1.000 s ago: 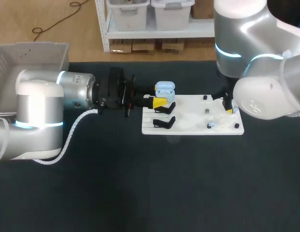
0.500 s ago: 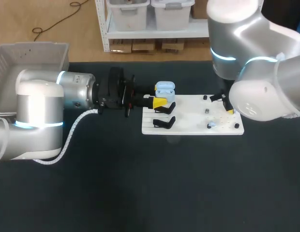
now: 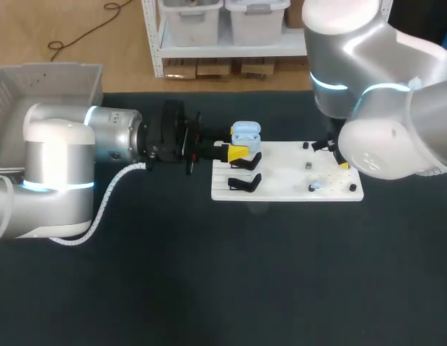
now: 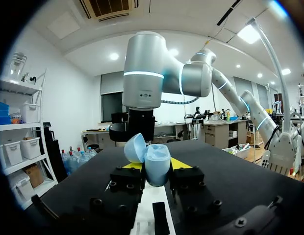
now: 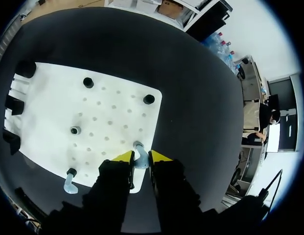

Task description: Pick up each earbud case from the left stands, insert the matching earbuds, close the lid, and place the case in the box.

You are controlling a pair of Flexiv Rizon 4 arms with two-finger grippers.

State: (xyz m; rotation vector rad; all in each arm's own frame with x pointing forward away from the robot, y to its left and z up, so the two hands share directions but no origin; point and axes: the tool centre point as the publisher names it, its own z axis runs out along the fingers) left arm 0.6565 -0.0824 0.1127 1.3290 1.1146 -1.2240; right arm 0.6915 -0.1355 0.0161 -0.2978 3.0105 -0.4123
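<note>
Left wrist view: glossy rounded blue case (image 4: 157,159) in L pincer (image 4: 158,165)

We record:

- One desk (image 3: 209,288), black-topped, bearing everything else listed.
- One white board (image 3: 281,178), flat on the desk, right of centre and toward the far side. Its right half is drilled with rows of small holes.
- One black post (image 5: 88,82), upright by the board's far edge.
- A second black post (image 5: 149,99), at the far right corner.
- One small metal stud (image 5: 75,130), upright, nearer than the first post.
</note>
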